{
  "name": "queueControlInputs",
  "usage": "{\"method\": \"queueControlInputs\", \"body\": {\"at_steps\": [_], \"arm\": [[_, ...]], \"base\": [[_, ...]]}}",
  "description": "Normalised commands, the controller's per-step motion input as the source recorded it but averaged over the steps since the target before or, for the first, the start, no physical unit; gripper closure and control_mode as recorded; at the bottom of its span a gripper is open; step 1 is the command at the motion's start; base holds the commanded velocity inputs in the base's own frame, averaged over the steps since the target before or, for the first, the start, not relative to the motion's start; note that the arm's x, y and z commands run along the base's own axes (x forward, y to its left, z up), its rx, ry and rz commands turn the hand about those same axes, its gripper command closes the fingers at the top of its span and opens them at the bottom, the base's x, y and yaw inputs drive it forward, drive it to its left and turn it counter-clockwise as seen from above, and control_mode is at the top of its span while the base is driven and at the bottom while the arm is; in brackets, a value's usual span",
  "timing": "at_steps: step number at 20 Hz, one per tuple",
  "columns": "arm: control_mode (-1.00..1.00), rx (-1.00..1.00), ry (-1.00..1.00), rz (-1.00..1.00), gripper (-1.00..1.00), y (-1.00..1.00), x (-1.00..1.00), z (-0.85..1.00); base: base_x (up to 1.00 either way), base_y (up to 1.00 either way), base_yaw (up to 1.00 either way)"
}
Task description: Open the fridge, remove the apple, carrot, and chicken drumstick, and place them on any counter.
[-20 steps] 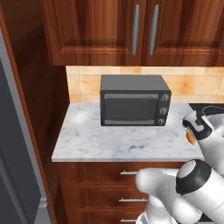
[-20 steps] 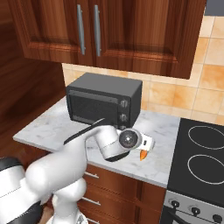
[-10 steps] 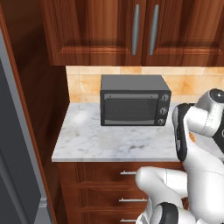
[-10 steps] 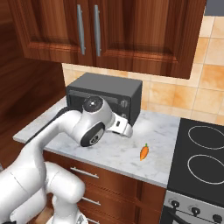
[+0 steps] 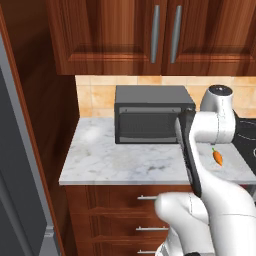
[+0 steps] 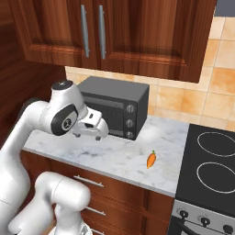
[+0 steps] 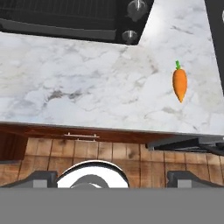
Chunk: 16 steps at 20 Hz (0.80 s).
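Right base view: the carrot [image 6: 151, 159] lies flat on the counter [image 6: 114, 158], right of centre in the frame, between the microwave [image 6: 114, 106] to its upper left and the black stovetop [image 6: 215, 167] at the right edge. It touches neither. The gripper [image 6: 92, 131] hangs at centre left, just in front of the microwave's door, well apart from the carrot and holding nothing. Its jaws cannot be made out clearly here.

In the left base view the carrot [image 5: 217, 157] sits at the right of the frame on the marble, its green top pointing up in the picture, just below the arm's white wrist. The microwave [image 5: 152, 114] stands at the back of the counter [image 5: 115, 162], against the tan tile wall. A strip of the fridge [image 5: 15, 165], grey and tall, fills the left edge. Wooden cabinets [image 5: 150, 35] with two vertical bar handles hang above.

The hand view has the carrot [image 7: 179, 82] at upper right on the veined slab, tip pointing down in the frame. The two dark fingertips [image 7: 41, 176] sit far apart at the bottom corners, so the jaws stand wide with nothing between them. The microwave [image 7: 74, 17] runs along the top edge, its two knobs showing.
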Motion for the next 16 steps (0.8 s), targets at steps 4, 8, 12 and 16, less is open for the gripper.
{"method": "queueControlInputs", "body": {"at_steps": [4, 8, 12, 16], "arm": [[1.00, 0.00, 0.06, 0.12, -1.00, 0.24, -0.07, 0.00], [1.00, 0.00, 0.00, 0.00, -1.00, 0.00, 0.00, 0.00], [1.00, 0.00, 0.00, 0.00, -1.00, 0.00, 0.00, 0.00], [1.00, 0.00, 0.00, 0.00, -1.00, 0.00, 0.00, 0.00]], "base": [[-0.41, 0.11, 0.04], [-1.00, 0.12, 0.01], [-1.00, 0.22, 0.00], [-1.00, 0.54, -0.17]]}}
